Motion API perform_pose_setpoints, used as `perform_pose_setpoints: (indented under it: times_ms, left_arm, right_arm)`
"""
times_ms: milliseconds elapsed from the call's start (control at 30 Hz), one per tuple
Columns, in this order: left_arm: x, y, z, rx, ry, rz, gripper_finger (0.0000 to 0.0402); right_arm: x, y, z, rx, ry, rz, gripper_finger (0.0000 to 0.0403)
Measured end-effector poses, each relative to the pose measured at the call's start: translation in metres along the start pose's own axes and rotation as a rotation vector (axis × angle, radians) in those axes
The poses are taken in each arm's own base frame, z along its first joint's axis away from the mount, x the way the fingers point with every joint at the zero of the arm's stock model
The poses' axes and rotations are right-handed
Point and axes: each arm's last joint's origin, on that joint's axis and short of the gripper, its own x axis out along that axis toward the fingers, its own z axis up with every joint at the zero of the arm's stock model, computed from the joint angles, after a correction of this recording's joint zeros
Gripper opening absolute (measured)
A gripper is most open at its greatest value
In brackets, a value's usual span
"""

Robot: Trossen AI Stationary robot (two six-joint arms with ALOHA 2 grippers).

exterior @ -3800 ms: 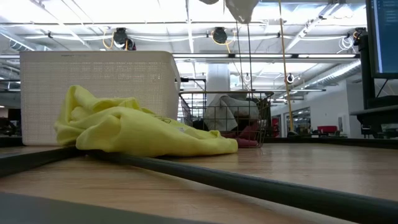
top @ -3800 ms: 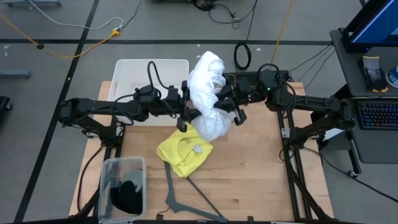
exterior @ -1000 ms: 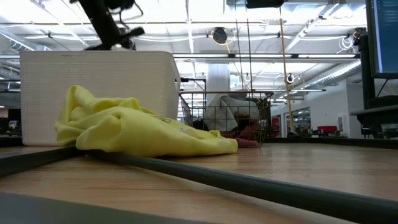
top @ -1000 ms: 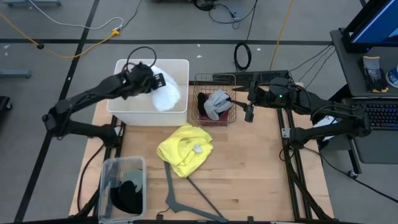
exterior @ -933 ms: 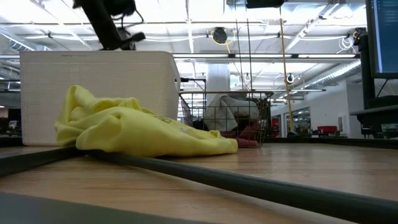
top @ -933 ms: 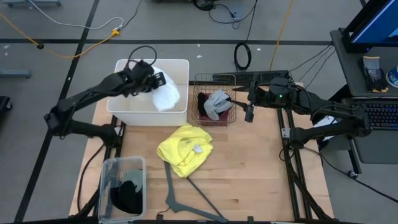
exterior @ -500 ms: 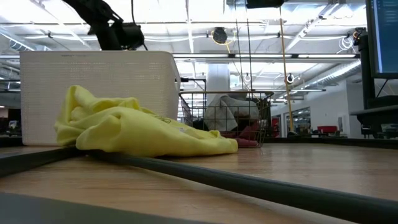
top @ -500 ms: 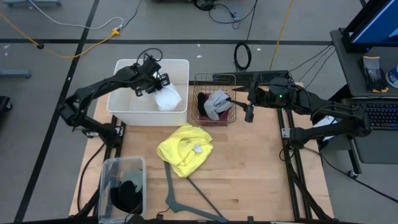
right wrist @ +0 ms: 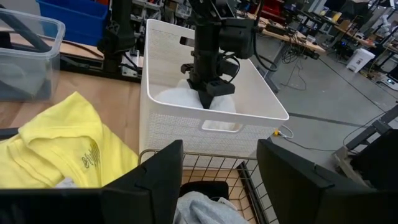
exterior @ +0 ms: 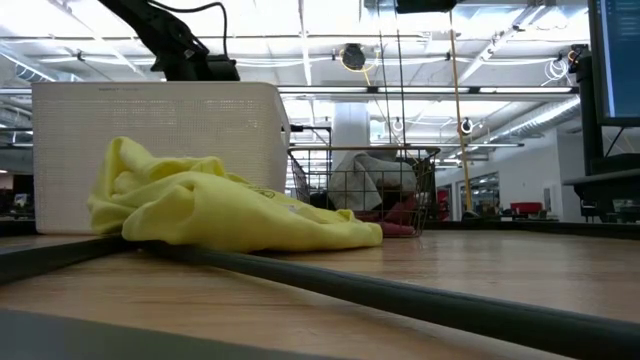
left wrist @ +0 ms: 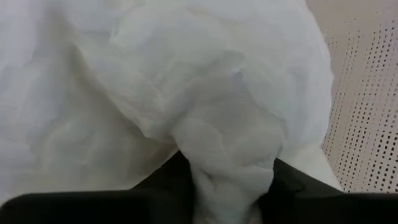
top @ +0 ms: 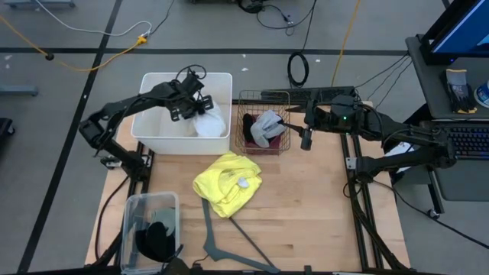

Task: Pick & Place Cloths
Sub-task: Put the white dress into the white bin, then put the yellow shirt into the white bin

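Clear plastic bin [top: 150, 227] at the near left corner of the tabletop [top: 306, 214]: holds the black cloth [top: 157, 241]. Grey clothes hanger [top: 229, 244] lies just to its right on the wood.

White perforated basket [top: 153, 82] at the far left: the left gripper [top: 191, 107] is lowered inside it, jaws clenched on a fold of the large white cloth [top: 208, 121]. In the left wrist view the white fabric [left wrist: 186, 93] fills the frame and a pinched ridge of it runs down between the dark fingers [left wrist: 292, 186]. The right wrist view shows the same gripper [right wrist: 210, 93] standing on the white heap within the basket [right wrist: 211, 124].

Yellow cloth [top: 227, 183] lies crumpled on the tabletop, near the front of both baskets, touching neither gripper. In the low view it [exterior: 220, 205] rests in front of the white basket [exterior: 160, 150].

Wire basket [top: 284, 95], just right of the white one: contains the grey-blue cloth [top: 266, 126] over a maroon cloth [top: 256, 147].

Right gripper [top: 306, 139] hangs just beside the wire basket's right edge, jaws released and holding nothing.
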Motion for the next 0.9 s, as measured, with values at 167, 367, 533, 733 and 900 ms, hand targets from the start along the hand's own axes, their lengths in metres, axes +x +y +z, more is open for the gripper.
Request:
perform_pose_setpoints:
  times_ms: [167,367,533,733,900]
  left_arm:
    - [0.000,-0.001,-0.002,0.023,0.025,-0.017,0.0186]
    - [-0.003,-0.002,-0.004,0.115,0.088,-0.070,0.0259]
    - [-0.024,0.001,-0.001,0.129,0.118,-0.186,0.0296]
    - [-0.070,0.003,-0.002,0.146,-0.024,-0.350,0.0309]
    - [-0.119,-0.006,-0.014,0.258,-0.222,-0.595,0.0310]
  right_arm:
    - [0.000,0.000,0.000,0.000,0.000,0.000,0.0196]
    - [0.000,0.000,0.000,0.000,0.001,0.000,0.0196]
    - [0.000,0.000,-0.001,-0.001,0.010,0.004,0.0196]
    - [0.000,0.001,-0.003,-0.003,0.033,0.014,0.0196]
    - [0.000,0.002,-0.003,0.000,0.023,0.049,0.0196]
